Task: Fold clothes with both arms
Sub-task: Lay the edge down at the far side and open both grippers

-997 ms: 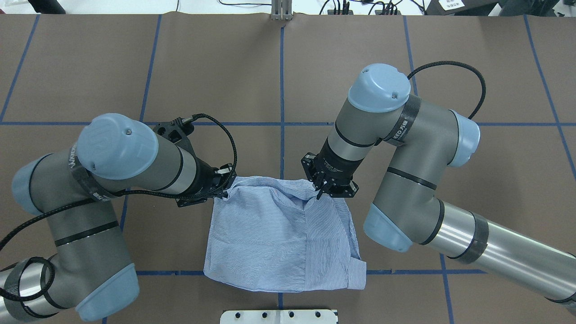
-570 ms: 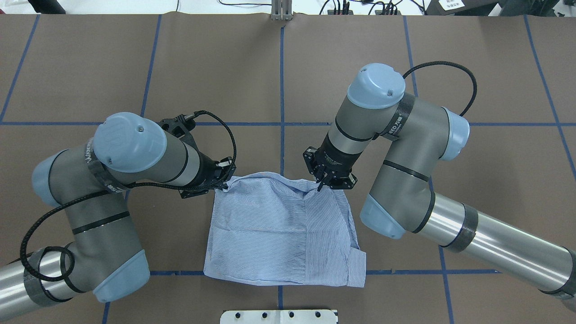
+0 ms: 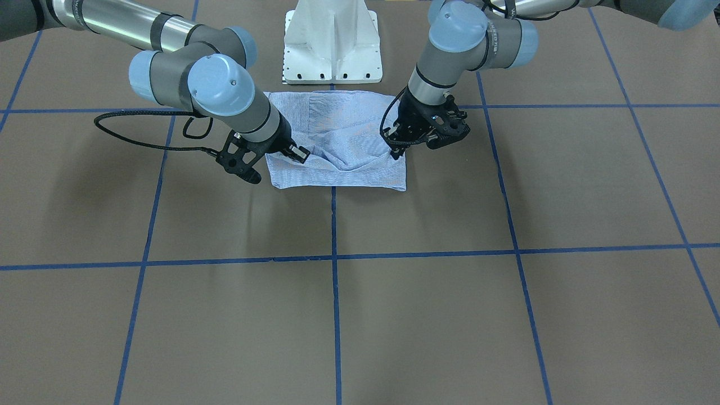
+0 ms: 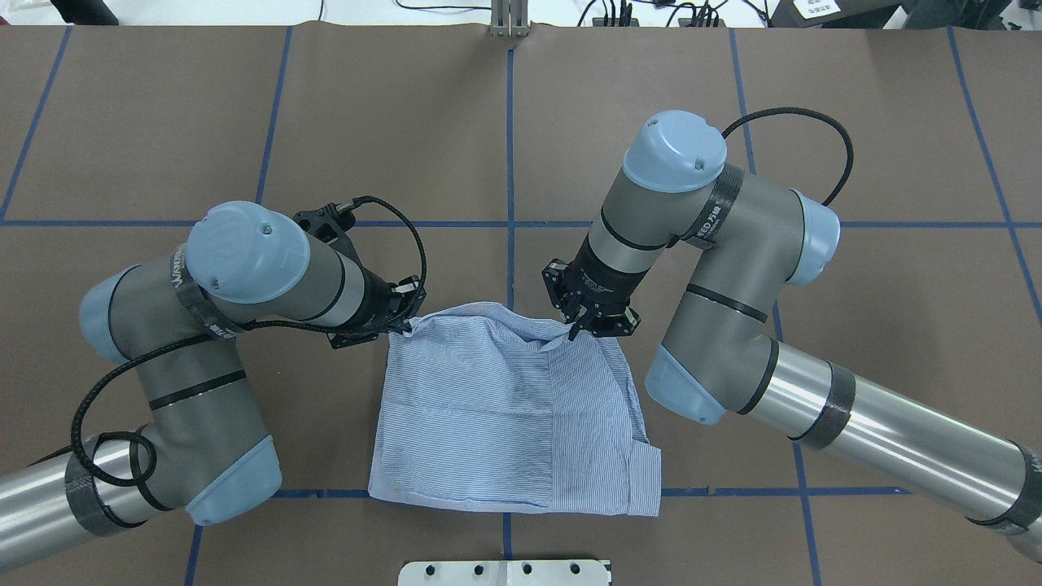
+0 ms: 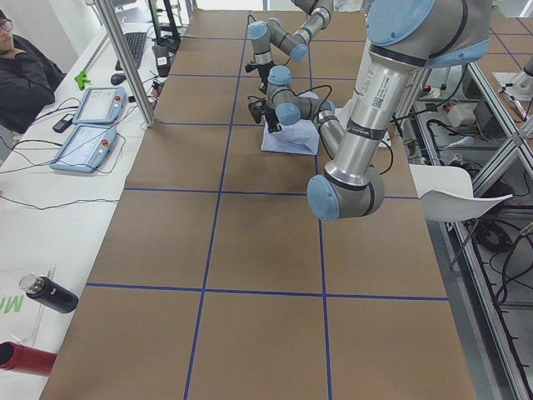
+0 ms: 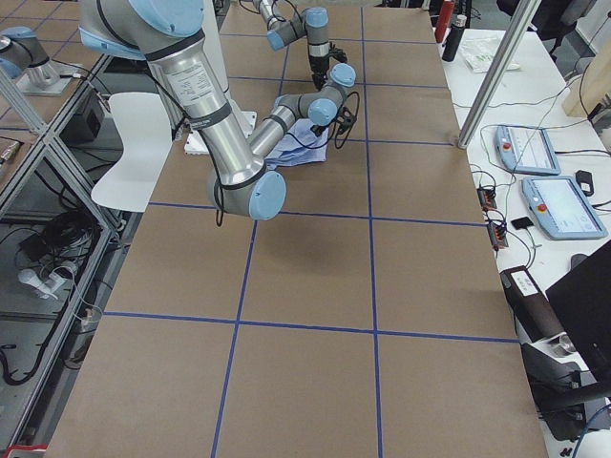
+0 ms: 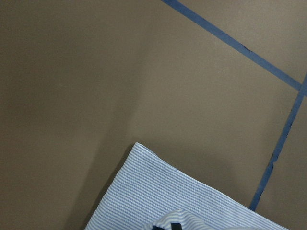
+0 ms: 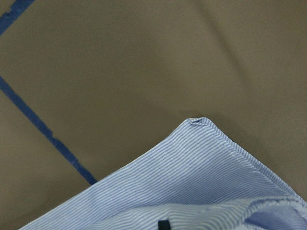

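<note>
We saw the shirt (image 4: pixel 505 423) lying on the bench (image 4: pixel 773 106) directly in front of the white pedestal base (image 4: pixel 505 572). It was doubled into a rough rectangle. The edge nearest the base lay flat and just beside it, while the upper layer's free edge was raised off the bench in a slack ridge.

That ridge hung between the two grasps. The left fingers (image 4: pixel 404 325) were clamped on the upper layer's raised corner on the robot's left. The right fingers (image 4: pixel 575 330) were pinched together on the same raised edge, but some way in from its right corner, where a lengthwise fold line ran back toward the base. Each wrist view showed striped cloth gathering up to a dark fingertip at its lower border, which agreed with a closed grip on fabric.

We judged that the raised edge was held at two points so it could travel as one line rather than sag or twist. We also judged it was lifted so that it would clear the layers beneath. The edge by the base was probably left resting to anchor the shirt and act as the hinge for a fold away from the base. The loose right corner outside the right grasp seemed to us the likeliest part to droop or crease.
</note>
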Tool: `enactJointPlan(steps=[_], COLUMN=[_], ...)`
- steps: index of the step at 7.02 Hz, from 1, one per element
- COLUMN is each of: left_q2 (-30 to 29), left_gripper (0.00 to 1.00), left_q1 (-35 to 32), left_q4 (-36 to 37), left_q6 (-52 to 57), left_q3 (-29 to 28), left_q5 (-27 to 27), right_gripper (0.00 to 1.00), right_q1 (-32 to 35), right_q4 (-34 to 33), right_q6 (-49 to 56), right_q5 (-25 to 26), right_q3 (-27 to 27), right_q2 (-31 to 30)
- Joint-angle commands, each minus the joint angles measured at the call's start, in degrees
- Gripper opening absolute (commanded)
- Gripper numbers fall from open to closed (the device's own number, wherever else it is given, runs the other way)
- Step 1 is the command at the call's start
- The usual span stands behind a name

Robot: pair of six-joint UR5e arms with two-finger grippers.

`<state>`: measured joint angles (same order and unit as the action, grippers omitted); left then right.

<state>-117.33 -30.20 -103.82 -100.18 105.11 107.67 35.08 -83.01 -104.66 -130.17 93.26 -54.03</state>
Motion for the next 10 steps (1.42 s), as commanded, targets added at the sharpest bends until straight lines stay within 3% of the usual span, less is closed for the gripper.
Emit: enactJointPlan(steps=[1,2,6,8,9,10], left_q2=[0.0,0.0,-0.1,0.7,0.6,0.6], left_gripper=[0.59,0.97,0.99,0.99,0.99,0.99], left_q1=[-1.3,-1.5,-3.1,-3.2,-3.1,-3.1], left_q4=[0.0,0.2,0.5,5.9,10.8,11.7], left_q6=[0.1,0.2,0.2,2.5,4.5,4.6], left_q3=[-0.1,-0.2,0.5,6.9,10.0,10.7], left_q5=[-0.5,-2.3,-2.6,-2.3,-2.3,-2.2], right_gripper=[1.0,1.0,1.0,1.0,1.0,1.0], right_q1=[0.2,1.3,3.9,2.6,-0.2,-3.6], right_q4=[0.0,0.0,-0.1,-0.4,-0.3,-0.6], right_q6=[0.0,0.2,2.4,5.9,6.5,10.4], right_q5=[1.8,1.9,1.9,2.2,4.5,10.1], right_q3=[-0.7,-2.1,-0.5,3.9,4.4,4.2], right_q2=[-0.3,-0.3,-0.1,-1.1,-0.7,-0.2])
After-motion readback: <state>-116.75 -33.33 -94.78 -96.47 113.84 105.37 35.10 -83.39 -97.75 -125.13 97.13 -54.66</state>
